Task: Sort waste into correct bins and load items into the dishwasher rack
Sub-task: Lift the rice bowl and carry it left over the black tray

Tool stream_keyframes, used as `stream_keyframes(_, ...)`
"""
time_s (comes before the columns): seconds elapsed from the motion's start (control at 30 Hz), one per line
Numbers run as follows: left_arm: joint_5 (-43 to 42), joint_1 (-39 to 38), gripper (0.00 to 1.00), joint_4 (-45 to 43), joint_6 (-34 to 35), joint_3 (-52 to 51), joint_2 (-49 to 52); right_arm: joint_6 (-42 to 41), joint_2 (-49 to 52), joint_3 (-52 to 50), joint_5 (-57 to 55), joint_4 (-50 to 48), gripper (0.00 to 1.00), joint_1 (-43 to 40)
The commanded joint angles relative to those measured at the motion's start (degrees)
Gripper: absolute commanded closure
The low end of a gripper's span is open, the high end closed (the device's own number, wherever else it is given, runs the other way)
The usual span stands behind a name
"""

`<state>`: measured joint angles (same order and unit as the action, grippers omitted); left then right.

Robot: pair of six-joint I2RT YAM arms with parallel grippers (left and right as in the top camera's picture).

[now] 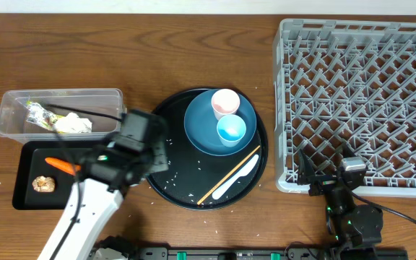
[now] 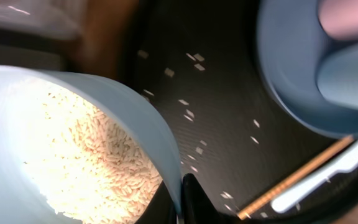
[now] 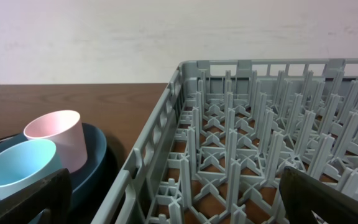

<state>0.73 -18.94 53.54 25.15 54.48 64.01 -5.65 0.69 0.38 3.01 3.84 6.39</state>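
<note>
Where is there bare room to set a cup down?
Widest bare wood: the far strip beyond the tub and round tray, left of the rack. The rack looks empty. Crowded: near left, where tub, flat tray and round tray bunch together.

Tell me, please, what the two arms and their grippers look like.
The left arm has a white lower link and a black wrist block with a thin black cable; its fingers are black. The right arm is black, topped by a grey block, with small green lights and a black lead at its side; its fingers are flat and dark.
</note>
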Motion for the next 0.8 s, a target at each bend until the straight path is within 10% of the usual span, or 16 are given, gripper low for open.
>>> stream_keyframes(0.0,-3.4,6.6,0.94,0.2,-9.2,1.2,-1.7,-0.3,-0.2,-0.1,0.0,0.2,0.01,-0.6)
stream_keyframes(0.4,-18.1,36.7,0.94,-0.1,-29.6,1.2,-1.8,-0.3,-0.2,-0.1,0.0,0.2,0.01,-0.6)
stream_keyframes(0.77,-42.5,55.1,0.94,-4.0,-35.0,0.5,-1.8,-0.3,-0.2,-0.1,0.0,0.2,0.01,-0.6)
